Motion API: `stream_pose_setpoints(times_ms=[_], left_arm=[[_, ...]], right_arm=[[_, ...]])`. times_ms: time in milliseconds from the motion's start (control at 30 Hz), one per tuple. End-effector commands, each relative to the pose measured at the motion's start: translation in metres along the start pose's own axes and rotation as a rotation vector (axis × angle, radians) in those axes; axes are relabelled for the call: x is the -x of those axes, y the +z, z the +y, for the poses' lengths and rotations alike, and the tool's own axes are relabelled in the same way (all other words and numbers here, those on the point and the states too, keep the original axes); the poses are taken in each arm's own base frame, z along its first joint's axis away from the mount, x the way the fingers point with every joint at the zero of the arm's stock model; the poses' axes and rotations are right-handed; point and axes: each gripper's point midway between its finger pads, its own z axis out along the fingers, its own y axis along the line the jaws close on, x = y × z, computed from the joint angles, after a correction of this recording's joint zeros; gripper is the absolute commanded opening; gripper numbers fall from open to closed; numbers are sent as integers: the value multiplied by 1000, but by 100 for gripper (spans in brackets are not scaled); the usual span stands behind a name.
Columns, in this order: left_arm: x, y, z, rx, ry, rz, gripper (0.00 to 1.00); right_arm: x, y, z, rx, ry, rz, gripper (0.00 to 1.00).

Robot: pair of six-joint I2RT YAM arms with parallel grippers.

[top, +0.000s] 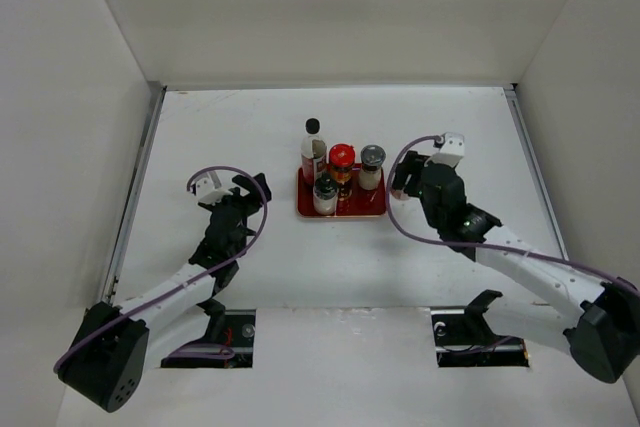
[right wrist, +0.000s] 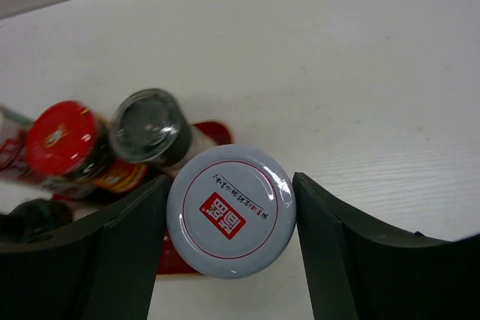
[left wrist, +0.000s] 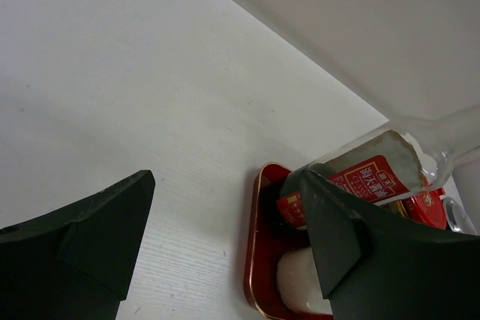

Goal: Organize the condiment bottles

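A flat red tray point(top: 345, 211) at the table's middle carries a tall black-capped bottle point(top: 313, 144), a red-capped jar point(top: 342, 160), a grey-capped shaker point(top: 372, 161) and a dark-knobbed bottle point(top: 325, 193). Just right of the tray, my right gripper point(top: 403, 183) is shut on a pinkish-white-lidded jar point(right wrist: 231, 211), with a finger pressed against each side of the lid. The top view mostly hides that jar. Left of the tray, my left gripper point(top: 252, 190) stands open and empty. Past its fingers the left wrist view shows the tray's rim point(left wrist: 253, 260) and the tall bottle's red label point(left wrist: 367, 180).
White enclosure walls close in the table at the back and on both sides. Bare white tabletop lies between the left gripper and the tray, and in front of the tray toward the arm bases.
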Motion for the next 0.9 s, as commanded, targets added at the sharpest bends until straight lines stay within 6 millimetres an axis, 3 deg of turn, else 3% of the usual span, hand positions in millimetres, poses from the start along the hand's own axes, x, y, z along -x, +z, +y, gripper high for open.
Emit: stream_pose_setpoints(times_ms=[0,200,367,667,767,800,833,867], left_arm=[[8,-1,-10,-33,-33,-29,77],[11,-2,-5,-14,-31,-45,78],[11,0,1,8,-24,-50,78],[1,6,2,25,-1,-19,82],[-2,9,5,37,10,-11,85],[-2,9,4,32,9,-8,89],[-3,8,1,24,10,-3,100],[-3,8,0,21,13,-4,100]], right_arm=[[17,-15,43,117,53,-55,56],[11,-12,120,305,56,-71,58],[0,8,145,339,35,-82,58],[-42,36,135,292,-13,-42,60],[-49,36,129,278,-25,-35,67],[-51,36,128,276,-29,-32,71],[-54,36,127,273,-37,-23,75],[-53,35,125,269,-35,-24,79]])
